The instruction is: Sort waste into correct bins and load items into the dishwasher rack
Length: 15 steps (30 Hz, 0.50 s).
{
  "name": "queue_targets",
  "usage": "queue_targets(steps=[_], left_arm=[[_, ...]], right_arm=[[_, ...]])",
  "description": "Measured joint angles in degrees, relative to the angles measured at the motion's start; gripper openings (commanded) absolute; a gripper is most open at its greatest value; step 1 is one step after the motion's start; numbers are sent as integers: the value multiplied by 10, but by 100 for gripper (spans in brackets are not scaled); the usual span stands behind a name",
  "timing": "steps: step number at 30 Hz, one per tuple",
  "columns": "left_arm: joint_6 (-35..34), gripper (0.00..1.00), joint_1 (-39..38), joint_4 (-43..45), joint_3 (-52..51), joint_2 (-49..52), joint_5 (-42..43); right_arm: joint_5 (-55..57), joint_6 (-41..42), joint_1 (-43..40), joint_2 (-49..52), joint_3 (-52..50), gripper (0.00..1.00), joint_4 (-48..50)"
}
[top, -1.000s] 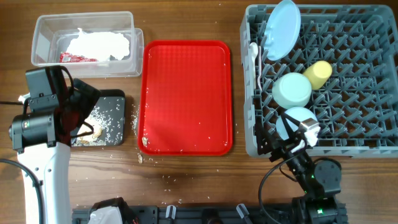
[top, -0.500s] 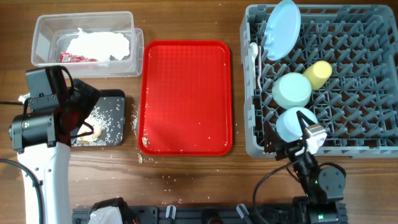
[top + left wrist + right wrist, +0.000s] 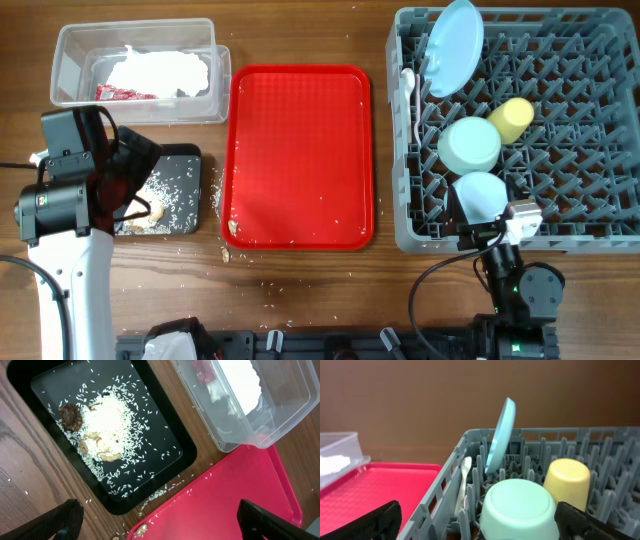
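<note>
The grey dishwasher rack holds the upright pale blue plate, yellow cup, mint-green bowl, light blue bowl and white spoon. My right gripper is open and empty at the rack's front edge, just above the light blue bowl. In the right wrist view its fingers frame the mint-green bowl. My left gripper is open and empty over the black tray's near corner. That tray holds rice and brown scraps. The clear tub holds white napkins and a red wrapper.
The large red tray lies between the bins and the rack, with a few crumbs on it. Loose rice and a crumb lie on the wood by its front left corner. The left arm covers part of the black tray.
My right gripper has swung to the right, over the light blue bowl. The bowl now rests in the rack. The left arm has not moved.
</note>
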Motion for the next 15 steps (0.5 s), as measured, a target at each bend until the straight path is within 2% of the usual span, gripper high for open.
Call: queue_targets(steps=[4, 15], left_arm=[[0, 100, 0, 0, 0, 0, 0], [0, 100, 0, 0, 0, 0, 0]], right_arm=[[14, 17, 0, 0, 0, 100, 0], [25, -16, 0, 0, 0, 100, 0]])
